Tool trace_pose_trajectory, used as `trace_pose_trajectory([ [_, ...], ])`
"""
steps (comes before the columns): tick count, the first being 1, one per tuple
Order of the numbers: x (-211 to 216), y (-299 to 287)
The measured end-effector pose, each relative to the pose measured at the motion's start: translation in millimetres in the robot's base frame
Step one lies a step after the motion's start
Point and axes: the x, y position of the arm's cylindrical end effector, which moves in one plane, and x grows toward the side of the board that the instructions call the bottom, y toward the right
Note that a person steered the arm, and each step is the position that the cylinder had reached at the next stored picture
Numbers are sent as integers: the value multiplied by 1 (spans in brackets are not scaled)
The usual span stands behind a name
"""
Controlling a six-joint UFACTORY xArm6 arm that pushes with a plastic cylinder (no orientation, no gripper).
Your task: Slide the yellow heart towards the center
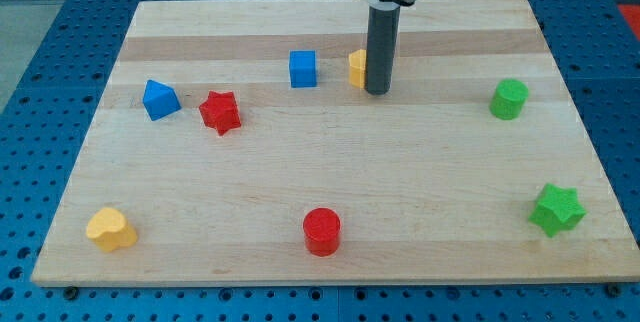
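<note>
My tip [377, 91] rests on the board [330, 212] near the view's top, just right of centre, touching or all but touching a yellow block [356, 68] that the rod half hides (its shape I cannot make out). There are no fingers here to spread or close: the arm ends in a bare rod, and all it can do is push.

The yellow heart [110, 229] sits at the view's bottom-left corner, well apart from my tip. It lies down and far to the left of the rod, about half the board away on the diagonal. The centre sits up and to the right of the heart, so I judge the push must come from the heart's lower-left side, which is close to the board's edge and leaves little room.

A straight run toward it passes below the red star [220, 112] and the blue block [160, 99]. The red cylinder [322, 231] stands to the heart's right along the bottom, clear of a diagonal push.
</note>
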Motion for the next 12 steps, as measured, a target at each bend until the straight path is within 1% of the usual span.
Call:
trace_pose_trajectory([
  [1, 17, 2],
  [2, 81, 4],
  [3, 81, 4],
  [4, 81, -34],
  [7, 88, -177],
  [10, 88, -213],
  [11, 115, -249],
  [12, 119, -278],
])
